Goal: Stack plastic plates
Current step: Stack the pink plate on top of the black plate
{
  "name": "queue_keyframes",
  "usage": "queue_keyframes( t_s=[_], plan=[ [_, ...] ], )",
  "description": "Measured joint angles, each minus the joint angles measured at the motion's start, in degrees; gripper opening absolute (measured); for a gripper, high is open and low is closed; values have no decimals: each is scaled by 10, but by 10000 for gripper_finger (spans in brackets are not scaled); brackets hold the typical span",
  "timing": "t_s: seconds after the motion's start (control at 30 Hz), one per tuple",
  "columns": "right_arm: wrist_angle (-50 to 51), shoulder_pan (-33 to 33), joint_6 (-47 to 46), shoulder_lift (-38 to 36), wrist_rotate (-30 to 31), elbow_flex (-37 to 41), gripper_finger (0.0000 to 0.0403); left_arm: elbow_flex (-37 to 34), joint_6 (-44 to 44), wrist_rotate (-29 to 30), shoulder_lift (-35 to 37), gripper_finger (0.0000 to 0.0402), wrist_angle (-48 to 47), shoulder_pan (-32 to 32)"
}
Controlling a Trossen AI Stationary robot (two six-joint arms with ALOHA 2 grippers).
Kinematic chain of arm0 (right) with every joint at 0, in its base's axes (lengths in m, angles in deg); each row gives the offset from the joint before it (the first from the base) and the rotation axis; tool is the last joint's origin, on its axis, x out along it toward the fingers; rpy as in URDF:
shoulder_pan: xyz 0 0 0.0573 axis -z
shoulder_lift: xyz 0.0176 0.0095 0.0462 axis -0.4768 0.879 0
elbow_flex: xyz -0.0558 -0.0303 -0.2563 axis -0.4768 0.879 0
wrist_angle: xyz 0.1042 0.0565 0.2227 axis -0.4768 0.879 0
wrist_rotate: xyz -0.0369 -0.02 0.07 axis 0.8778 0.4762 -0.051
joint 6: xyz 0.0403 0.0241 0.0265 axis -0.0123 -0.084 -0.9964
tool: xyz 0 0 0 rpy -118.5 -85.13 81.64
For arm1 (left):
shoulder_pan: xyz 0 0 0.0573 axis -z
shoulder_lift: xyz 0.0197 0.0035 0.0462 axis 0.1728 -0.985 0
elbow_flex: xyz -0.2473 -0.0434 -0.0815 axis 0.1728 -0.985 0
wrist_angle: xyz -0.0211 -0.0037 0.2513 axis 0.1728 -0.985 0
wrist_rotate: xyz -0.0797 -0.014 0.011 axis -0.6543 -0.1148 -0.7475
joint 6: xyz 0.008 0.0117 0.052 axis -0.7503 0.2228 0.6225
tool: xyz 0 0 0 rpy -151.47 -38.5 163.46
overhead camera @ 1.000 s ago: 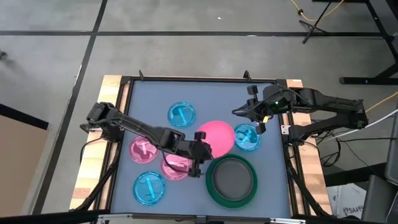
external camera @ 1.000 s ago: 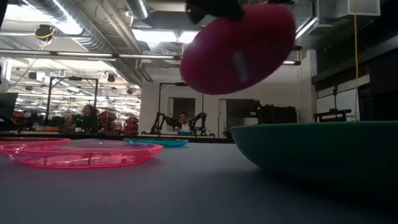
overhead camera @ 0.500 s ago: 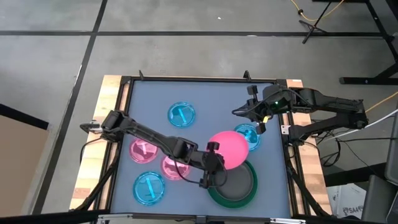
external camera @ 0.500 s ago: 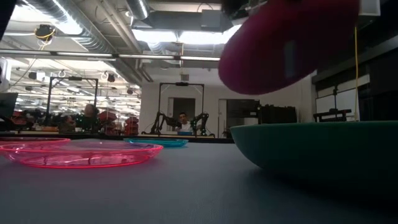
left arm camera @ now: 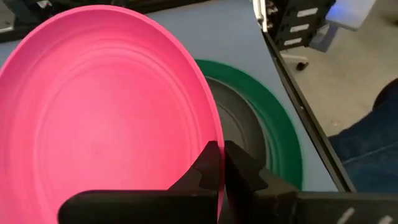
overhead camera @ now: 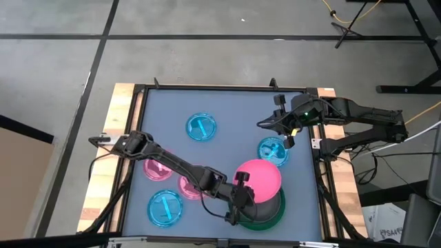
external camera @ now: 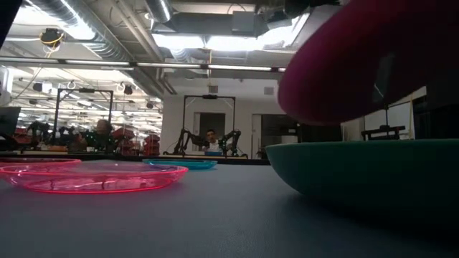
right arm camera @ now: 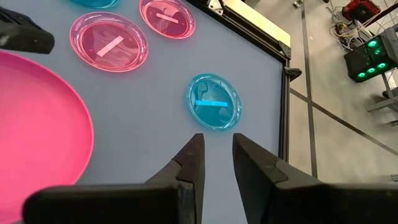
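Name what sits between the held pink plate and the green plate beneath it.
A dark grey plate rests inside the green plate, under the pink plate held by the left gripper; the left wrist view shows this.

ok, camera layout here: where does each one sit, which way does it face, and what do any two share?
High: above the table, looking straight down; both arms, left gripper carrying the pink plate.
Low: table height, level across; green plate close, no gripper visible.
Left wrist: past its shut fingers pinching the pink plate's rim above the green plate and grey plate.
Right wrist: past the right gripper, empty, towards a small blue plate.
Shared: all four show the pink plate.
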Motion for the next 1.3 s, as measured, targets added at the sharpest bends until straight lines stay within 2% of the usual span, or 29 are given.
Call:
queue_keyframes(
  t_s=[0.2,0.57,1.03,1.3],
  plan=[
    [0,0,0,0,0,0,74,1,-10,12,0,0,14,9],
    [1,0,0,0,0,0,74,1,-11,-16,-51,0,42,16],
    [1,0,0,0,0,0,74,0,-13,-37,-63,0,35,15],
    [1,0,-1,0,0,0,74,0,-6,-40,-63,27,37,15]
  ],
)
